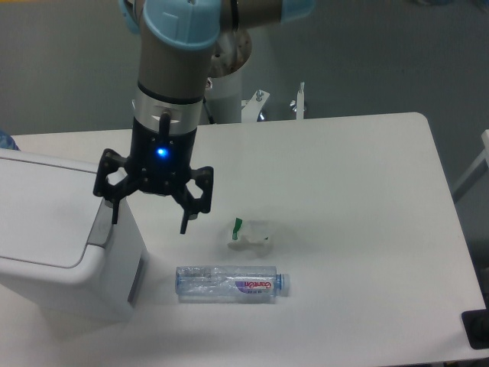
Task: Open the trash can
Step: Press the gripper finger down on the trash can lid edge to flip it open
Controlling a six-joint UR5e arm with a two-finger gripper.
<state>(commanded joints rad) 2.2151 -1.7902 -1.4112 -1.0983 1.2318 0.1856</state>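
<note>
The trash can (53, 229) is a large white boxy bin at the table's left edge, its flat lid down. A grey push tab (100, 225) sits on its right rim. My gripper (150, 222) hangs open just right of the can's upper right corner, fingers spread wide and pointing down. One fingertip (114, 217) is over the top end of the grey tab, and the other is over the bare table. Nothing is between the fingers.
A clear plastic bottle (229, 283) lies on its side in front of the gripper. A crumpled white wrapper with a green bit (249, 233) lies right of the gripper. The white table (359, 199) extends to the right.
</note>
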